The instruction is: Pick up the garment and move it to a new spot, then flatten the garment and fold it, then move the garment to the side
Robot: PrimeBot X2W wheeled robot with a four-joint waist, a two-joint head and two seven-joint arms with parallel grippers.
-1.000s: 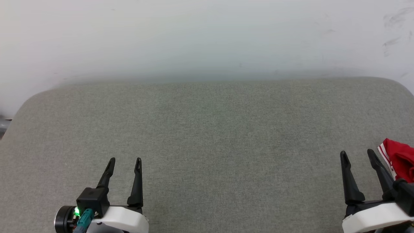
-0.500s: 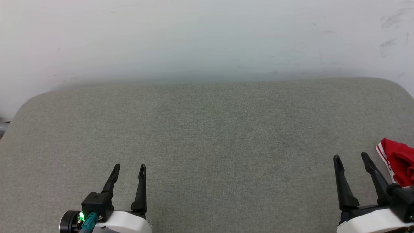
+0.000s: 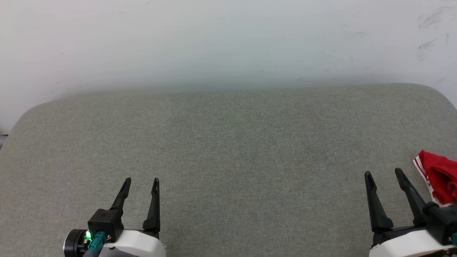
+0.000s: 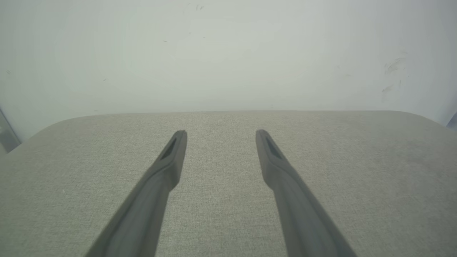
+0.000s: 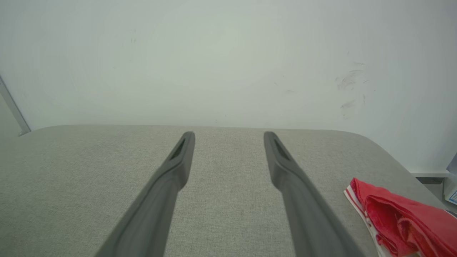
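Observation:
The garment (image 3: pixel 438 175) is a bunched red cloth with red-and-white striped trim, lying at the right edge of the grey padded table (image 3: pixel 228 142). In the right wrist view the garment (image 5: pixel 403 219) sits low on the right, beside my fingers and apart from them. My right gripper (image 3: pixel 383 175) stands open just left of it, with nothing between its fingers (image 5: pixel 178 157). At the lower left my left gripper (image 3: pixel 141 181) is open over bare cloth, its fingers (image 4: pixel 175 148) empty.
A pale wall (image 3: pixel 228 43) rises right behind the table's far edge. The table has rounded corners (image 3: pixel 437 94). A small white and blue object (image 5: pixel 450 191) lies past the right edge in the right wrist view.
The head camera has shifted slightly, so the garment and right gripper sit a little further left in the picture. Both grippers stay open and nearly still.

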